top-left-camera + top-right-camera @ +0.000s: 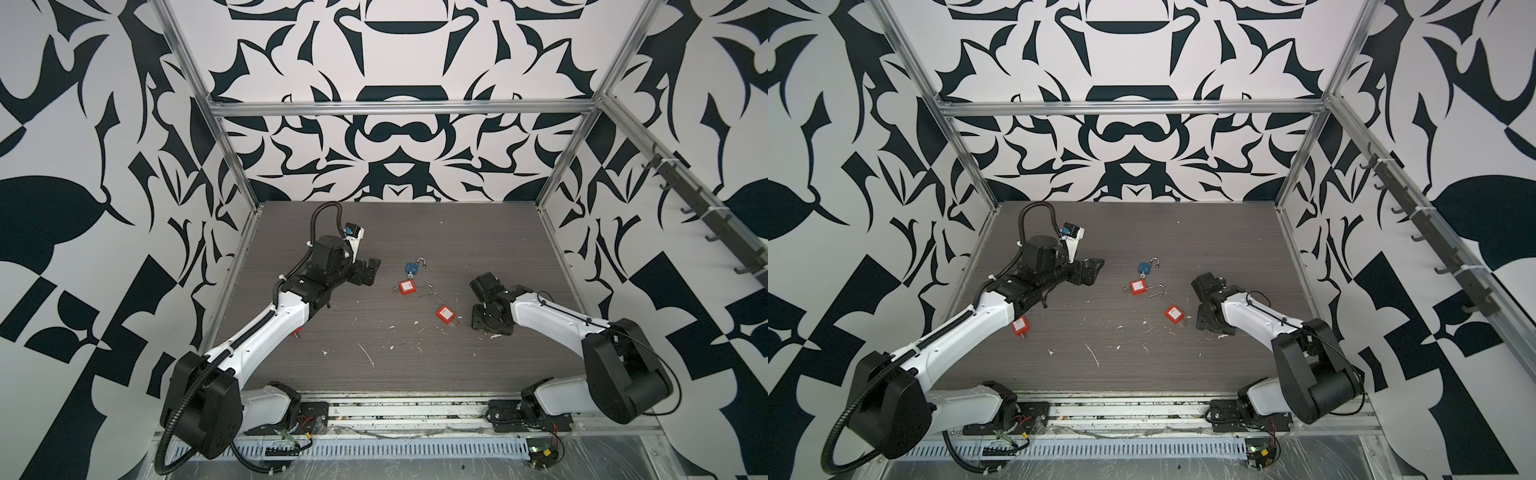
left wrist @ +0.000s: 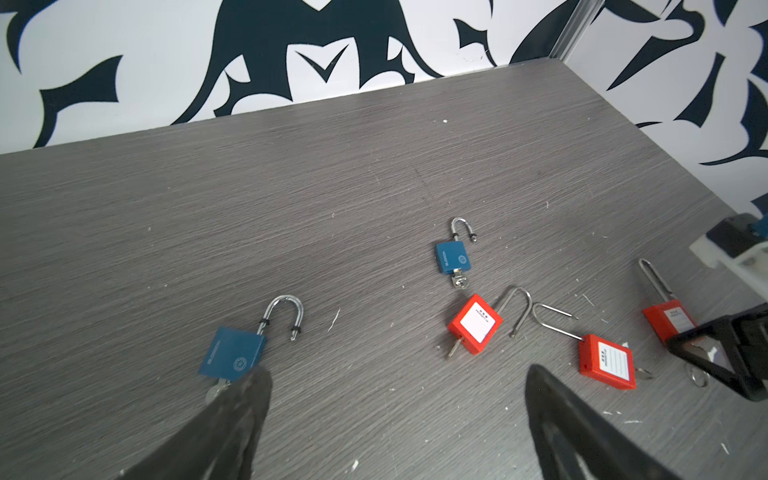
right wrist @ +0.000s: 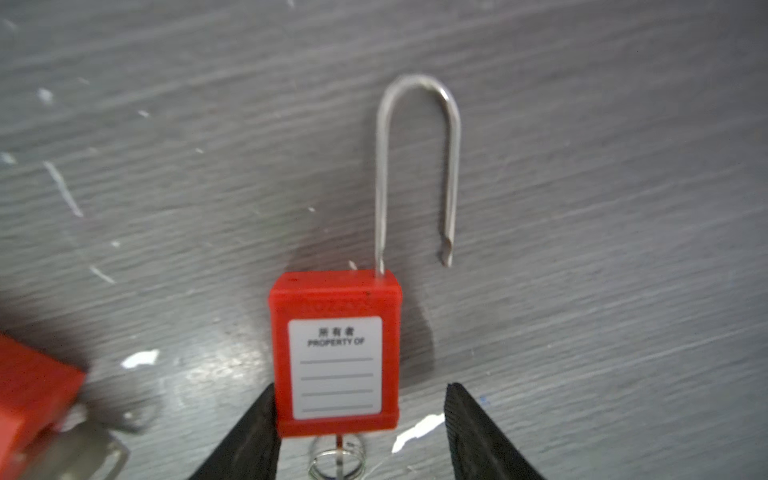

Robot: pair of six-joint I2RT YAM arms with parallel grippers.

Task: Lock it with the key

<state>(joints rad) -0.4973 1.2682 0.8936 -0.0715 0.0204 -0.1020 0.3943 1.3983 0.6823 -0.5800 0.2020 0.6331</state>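
right fingers half-open astride the red padlock; left fingers wide, empty.
an off-centre squeeze could skid it across the tabletop.

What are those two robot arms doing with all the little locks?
They are meant to lock padlocks with keys. The right gripper sits low over a red padlock on the table, jaws apart on either side of it, not squeezing. Its shackle is open and a key ring sticks out of its base. The left gripper is open too, beside a blue padlock whose shackle is open as well.
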